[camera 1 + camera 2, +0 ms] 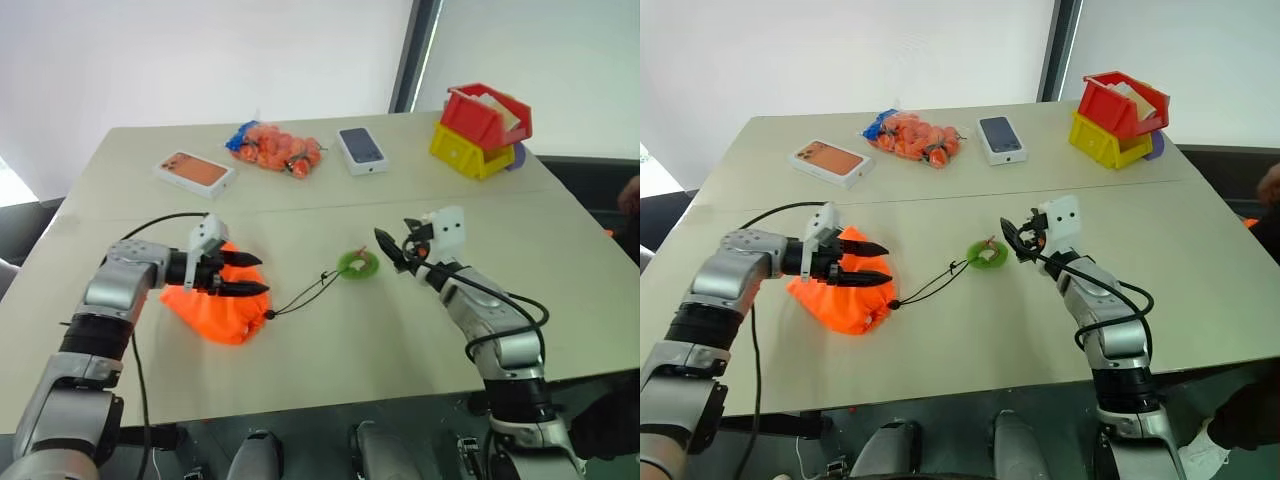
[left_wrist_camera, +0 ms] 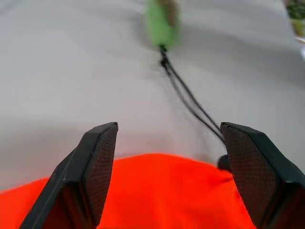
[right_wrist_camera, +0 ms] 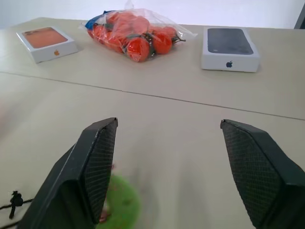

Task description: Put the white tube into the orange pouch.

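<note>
No white tube can be made out on the table, while the orange pouch lies directly under the left gripper, jaws apart and empty, its cord running toward the right gripper, likewise apart and empty, so the left arm is nearer.

at the far side of the beige desk lie a white phone box with an orange picture, a clear bag of small orange balls, a white phone box with a dark picture, and a red plastic bin tilted on a yellow plastic bin.
</note>
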`<state>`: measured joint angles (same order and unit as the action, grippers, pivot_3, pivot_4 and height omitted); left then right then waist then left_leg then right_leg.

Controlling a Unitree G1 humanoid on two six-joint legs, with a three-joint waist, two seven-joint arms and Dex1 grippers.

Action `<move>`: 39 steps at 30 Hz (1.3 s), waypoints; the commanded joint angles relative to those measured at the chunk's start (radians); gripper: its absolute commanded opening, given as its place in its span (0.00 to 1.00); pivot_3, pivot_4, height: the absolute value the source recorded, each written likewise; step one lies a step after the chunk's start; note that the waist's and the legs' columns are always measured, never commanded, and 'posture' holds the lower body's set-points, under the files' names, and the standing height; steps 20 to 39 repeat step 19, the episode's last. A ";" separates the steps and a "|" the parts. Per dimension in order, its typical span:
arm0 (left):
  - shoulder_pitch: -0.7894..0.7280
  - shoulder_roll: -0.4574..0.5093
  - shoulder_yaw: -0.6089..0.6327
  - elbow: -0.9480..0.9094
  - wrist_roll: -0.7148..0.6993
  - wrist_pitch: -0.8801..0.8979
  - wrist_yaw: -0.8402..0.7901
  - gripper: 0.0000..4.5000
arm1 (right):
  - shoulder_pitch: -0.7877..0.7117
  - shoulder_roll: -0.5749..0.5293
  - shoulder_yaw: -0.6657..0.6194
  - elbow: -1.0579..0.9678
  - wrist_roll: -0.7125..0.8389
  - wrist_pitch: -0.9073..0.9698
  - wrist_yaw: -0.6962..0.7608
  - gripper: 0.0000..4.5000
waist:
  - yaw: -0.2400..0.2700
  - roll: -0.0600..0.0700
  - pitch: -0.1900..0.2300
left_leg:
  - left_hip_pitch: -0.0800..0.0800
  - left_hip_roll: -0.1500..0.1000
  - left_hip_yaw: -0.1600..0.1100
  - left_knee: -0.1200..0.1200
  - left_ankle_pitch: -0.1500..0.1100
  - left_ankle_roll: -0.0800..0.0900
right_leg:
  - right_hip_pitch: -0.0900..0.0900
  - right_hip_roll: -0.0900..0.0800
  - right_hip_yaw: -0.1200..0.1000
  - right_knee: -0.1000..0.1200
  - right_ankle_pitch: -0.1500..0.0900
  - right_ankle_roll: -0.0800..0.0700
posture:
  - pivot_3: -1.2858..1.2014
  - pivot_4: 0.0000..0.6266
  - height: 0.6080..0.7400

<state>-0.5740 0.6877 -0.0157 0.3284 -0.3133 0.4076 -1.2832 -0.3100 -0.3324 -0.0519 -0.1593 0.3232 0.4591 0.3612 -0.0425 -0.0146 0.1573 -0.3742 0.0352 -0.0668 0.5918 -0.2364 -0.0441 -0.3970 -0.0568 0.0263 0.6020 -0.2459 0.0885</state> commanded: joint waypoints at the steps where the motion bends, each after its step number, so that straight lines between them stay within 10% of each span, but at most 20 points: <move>1: 0.038 0.018 0.131 -0.060 -0.038 -0.006 0.119 0.81 | 0.029 -0.033 -0.037 -0.073 0.039 -0.029 0.068 0.79 | 0.000 0.000 0.000 | 0.000 0.000 0.000 0.000 0.000 0.000 | 0.000 0.000 0.000 0.000 0.000 0.000 | 0.52 0.24 1.00; 14: 0.539 -0.085 0.407 -0.398 -0.069 -0.029 0.506 0.81 | 0.236 -0.228 -0.114 -0.106 0.163 -0.005 0.348 0.79 | 0.004 -0.001 0.000 | 0.002 0.000 0.001 0.002 0.000 0.000 | 0.002 -0.002 0.000 -0.002 -0.001 0.002 | 0.52 0.24 1.00; 39: 0.577 -0.103 0.416 -0.438 -0.098 -0.010 0.538 0.81 | 0.206 -0.219 -0.100 -0.113 0.171 0.012 0.343 0.79 | 0.007 -0.001 0.000 | 0.002 0.000 0.002 0.004 -0.001 -0.001 | 0.001 -0.004 -0.001 -0.004 -0.001 0.000 | 0.52 0.24 1.00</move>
